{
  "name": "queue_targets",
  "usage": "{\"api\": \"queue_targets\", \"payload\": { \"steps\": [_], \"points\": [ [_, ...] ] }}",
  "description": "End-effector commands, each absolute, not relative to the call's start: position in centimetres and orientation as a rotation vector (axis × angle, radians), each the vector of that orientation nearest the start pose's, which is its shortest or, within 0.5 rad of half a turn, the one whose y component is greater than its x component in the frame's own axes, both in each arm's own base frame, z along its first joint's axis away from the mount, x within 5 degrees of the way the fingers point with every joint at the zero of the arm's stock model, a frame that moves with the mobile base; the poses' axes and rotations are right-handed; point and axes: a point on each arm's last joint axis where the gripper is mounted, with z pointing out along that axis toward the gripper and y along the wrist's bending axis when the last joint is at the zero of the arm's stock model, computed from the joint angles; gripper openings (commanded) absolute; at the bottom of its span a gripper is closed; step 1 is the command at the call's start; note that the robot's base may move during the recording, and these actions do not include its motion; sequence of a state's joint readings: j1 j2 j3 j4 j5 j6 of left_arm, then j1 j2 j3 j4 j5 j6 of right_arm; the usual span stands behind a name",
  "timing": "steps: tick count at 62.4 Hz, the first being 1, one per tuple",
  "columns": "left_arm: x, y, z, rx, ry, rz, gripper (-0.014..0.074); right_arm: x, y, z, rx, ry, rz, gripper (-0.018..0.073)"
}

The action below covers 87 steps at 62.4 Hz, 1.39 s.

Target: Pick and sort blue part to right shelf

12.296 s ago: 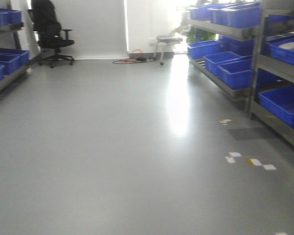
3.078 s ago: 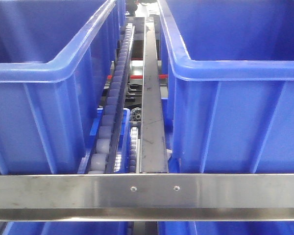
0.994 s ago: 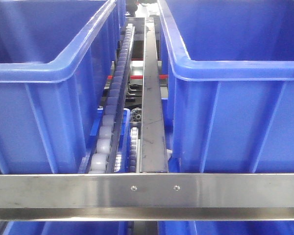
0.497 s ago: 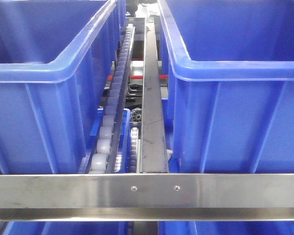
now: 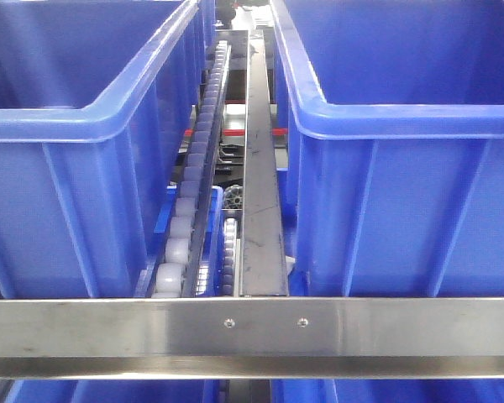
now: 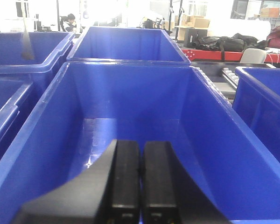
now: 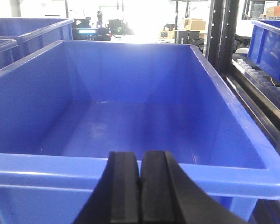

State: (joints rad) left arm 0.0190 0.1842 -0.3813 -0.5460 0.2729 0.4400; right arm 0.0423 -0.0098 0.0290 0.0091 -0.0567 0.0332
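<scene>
Front view puts us right up against the shelf [image 5: 252,332]: nearest is its steel crossbar, then two blue bins, the left bin [image 5: 84,151] and the right bin [image 5: 403,159], with a white roller rail [image 5: 193,201] and a flat steel rail [image 5: 260,210] running away between them. From the left wrist we see our left gripper [image 6: 141,179] low in the picture, its two black fingers pressed together with nothing between them, hanging over the inside of a bin [image 6: 130,126]; beyond it stands another bin [image 6: 130,44], and past that a bright room with a red bench [image 6: 224,53]. From the right wrist we see our right gripper [image 7: 140,191] likewise drawn together on nothing, just in front of the near rim of a bin [image 7: 135,175] whose floor is bare; further off are black posts [image 7: 224,32] and cluttered desks. We cannot find the blue part in any of our views.
</scene>
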Motion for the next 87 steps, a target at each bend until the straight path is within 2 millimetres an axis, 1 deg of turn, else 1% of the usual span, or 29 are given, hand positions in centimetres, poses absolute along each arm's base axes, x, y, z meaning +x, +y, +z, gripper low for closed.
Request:
{"api": "queue_targets", "payload": {
  "steps": [1,23,25,30,34,37,41,44,45,47,56,73,81,87],
  "points": [
    [5.3,-0.8,32.3,-0.019,1.437,-0.158,0.0134,5.1,0.2,22.6,-0.001,1.305,0.060,0.0050],
    [5.4,-0.8,32.2,-0.014,1.444,-0.151,0.0134,5.1,0.2,22.6,-0.001,1.305,0.060,0.0050],
    [5.4,-0.8,32.0,-0.005,1.451,-0.135,0.0134,5.1,0.2,22.6,-0.001,1.305,0.060,0.0050],
    [5.6,-0.5,31.4,0.045,1.443,-0.018,0.0134,5.1,0.2,22.6,-0.001,1.305,0.060,0.0050],
    [5.9,-0.4,30.6,0.045,1.438,-0.011,0.0134,5.1,0.2,22.6,-0.001,1.305,0.060,0.0050],
    [6.2,-0.3,29.6,0.050,1.438,-0.001,0.0134,5.1,0.2,22.6,-0.001,1.305,0.060,0.0050],
    [6.5,-0.3,28.7,0.023,1.430,-0.041,0.0134,5.1,0.2,22.6,-0.001,1.305,0.060,0.0050],
    [6.8,-0.3,27.5,0.010,1.420,-0.075,0.0134,5.1,0.2,22.6,-0.001,1.305,0.060,0.0050],
    [6.8,-0.4,27.5,0.011,1.410,-0.085,0.0134,5.1,0.2,22.6,-0.001,1.305,0.060,0.0050],
    [6.9,-0.5,26.6,0.015,1.406,-0.093,0.0134,5.1,0.2,22.6,-0.001,1.305,0.060,0.0050],
    [7.1,-0.6,24.4,0.025,1.399,-0.112,0.0134,5.1,0.2,22.6,-0.001,1.305,0.060,0.0050],
    [6.0,-0.4,21.9,0.010,1.353,-0.107,0.0134,5.1,0.2,22.6,-0.001,1.305,0.060,0.0050],
    [5.4,-0.4,21.2,0.009,1.401,-0.104,0.0134,5.1,0.2,22.6,-0.001,1.305,0.060,0.0050],
    [5.5,-0.4,21.1,0.009,1.417,-0.104,0.0134,5.1,0.2,22.6,-0.001,1.306,0.060,0.0050]
  ]
}}
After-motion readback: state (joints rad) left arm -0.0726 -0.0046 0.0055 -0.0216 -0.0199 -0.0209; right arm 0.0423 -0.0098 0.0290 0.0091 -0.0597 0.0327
